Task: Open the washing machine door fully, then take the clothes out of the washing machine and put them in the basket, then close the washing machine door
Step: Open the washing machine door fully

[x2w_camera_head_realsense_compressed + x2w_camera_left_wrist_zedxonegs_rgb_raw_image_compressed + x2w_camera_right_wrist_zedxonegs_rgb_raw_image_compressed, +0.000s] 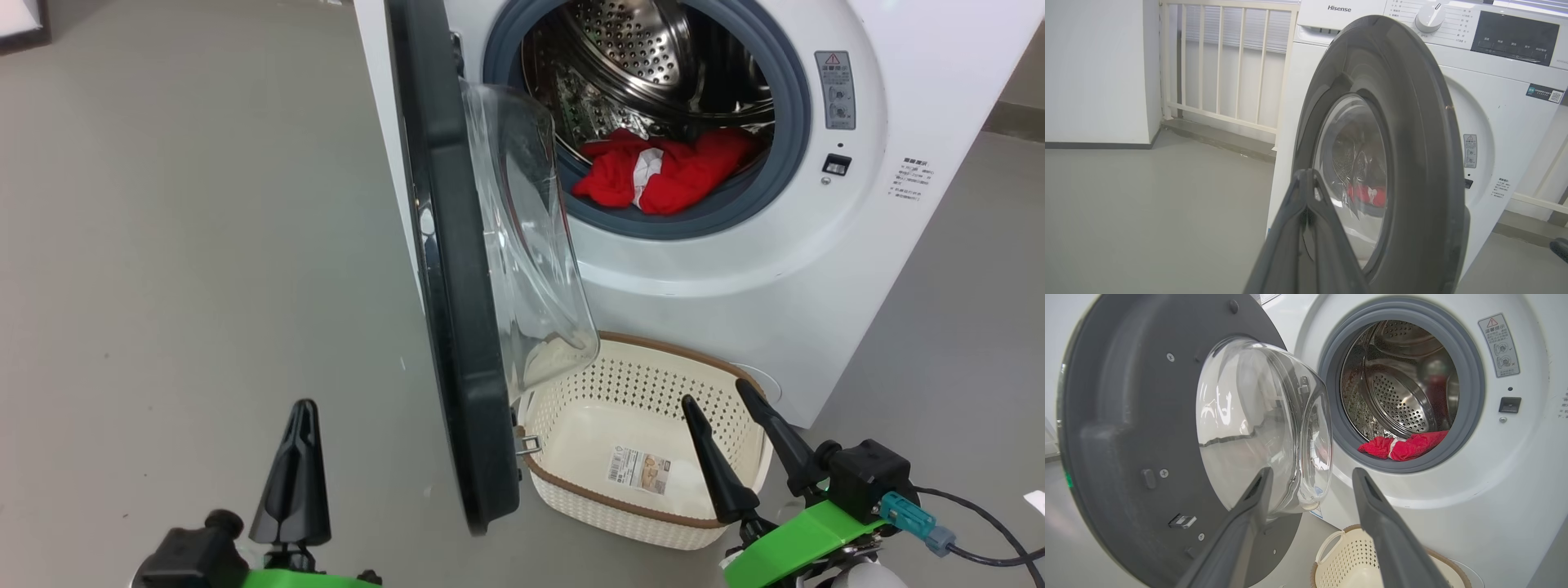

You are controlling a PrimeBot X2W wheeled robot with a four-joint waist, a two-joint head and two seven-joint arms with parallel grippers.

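The white washing machine [735, 278] stands ahead with its black-framed door [457, 327] swung out about square to the front, glass bowl [531, 245] facing right. Red clothes [665, 170] with a white part lie at the drum's front lip, also visible in the right wrist view as clothes [1404, 445]. The cream basket [645, 441] sits on the floor below the opening, with just a sticker on its floor. My left gripper [300, 408] is shut, left of the door's outer face [1412, 163]. My right gripper [715, 390] is open above the basket, holding nothing; the door's inner side [1126, 428] is to its left.
Grey floor [188, 245] spreads wide to the left of the door. A white railing [1224, 65] and wall [1094, 69] stand behind the machine's left side. A cable [980, 531] trails from my right wrist.
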